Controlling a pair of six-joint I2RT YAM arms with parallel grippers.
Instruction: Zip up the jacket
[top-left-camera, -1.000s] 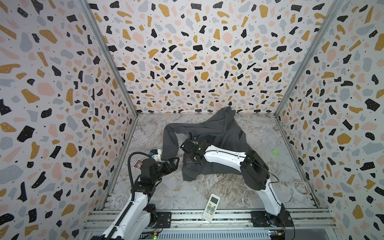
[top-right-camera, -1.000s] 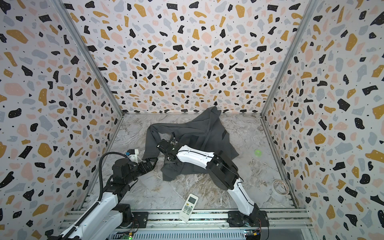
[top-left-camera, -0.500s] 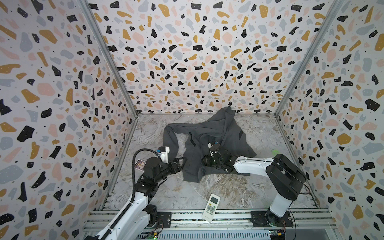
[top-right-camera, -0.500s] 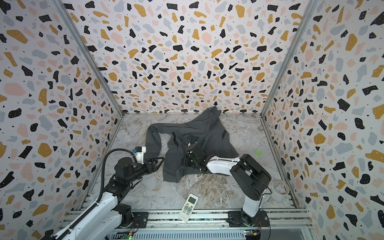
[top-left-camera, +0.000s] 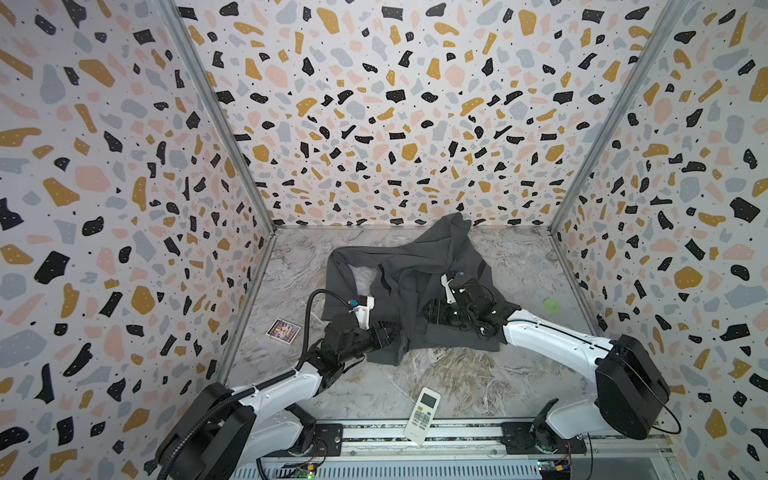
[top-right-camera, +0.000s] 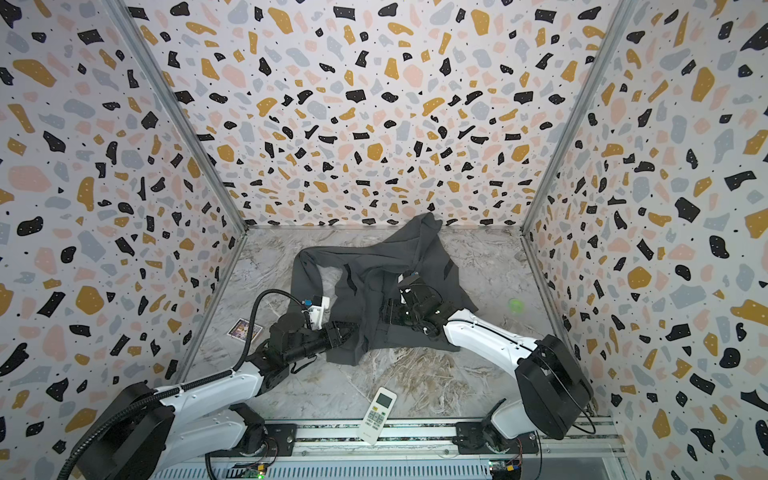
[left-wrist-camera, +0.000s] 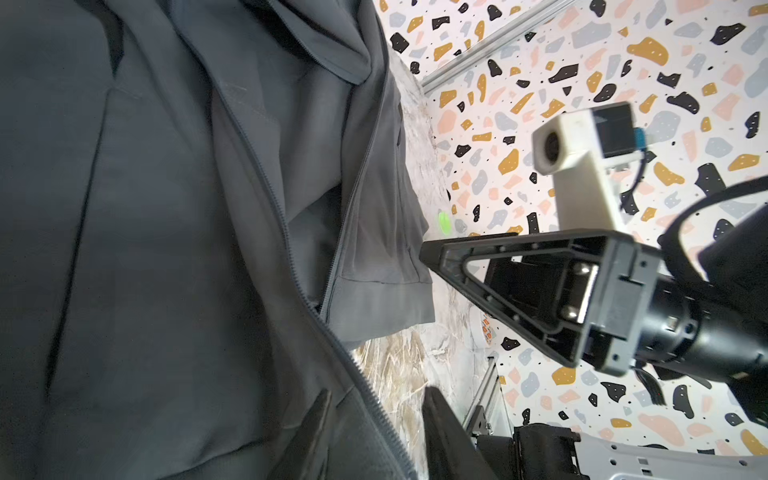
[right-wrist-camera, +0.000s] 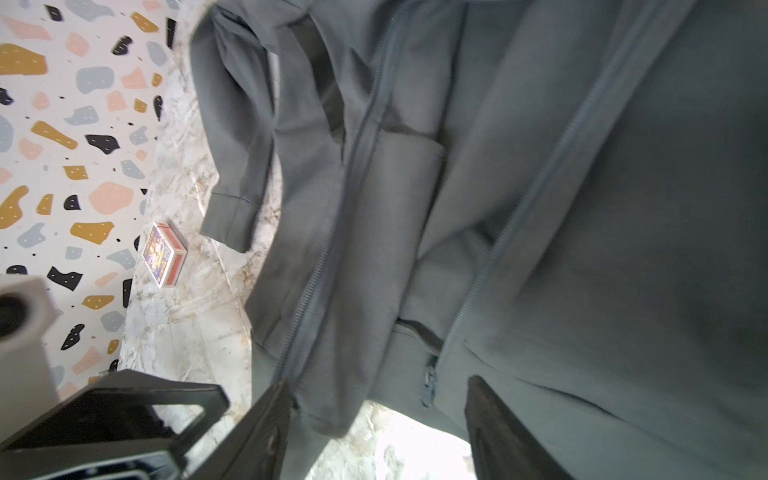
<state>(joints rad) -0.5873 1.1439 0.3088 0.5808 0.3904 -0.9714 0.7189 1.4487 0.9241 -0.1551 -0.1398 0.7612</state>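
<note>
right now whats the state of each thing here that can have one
jacket: crumpled, front open, not zipped
zip: undone, its two tooth rows lie apart
left tool: open, the jacket's zip edge in its gap
right tool: open, nothing gripped, at the zip's lower end
remote: lying face up
card box: closed, lying flat

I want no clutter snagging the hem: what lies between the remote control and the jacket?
Nothing: in both top views only bare marbled tabletop separates the remote control from the jacket.
</note>
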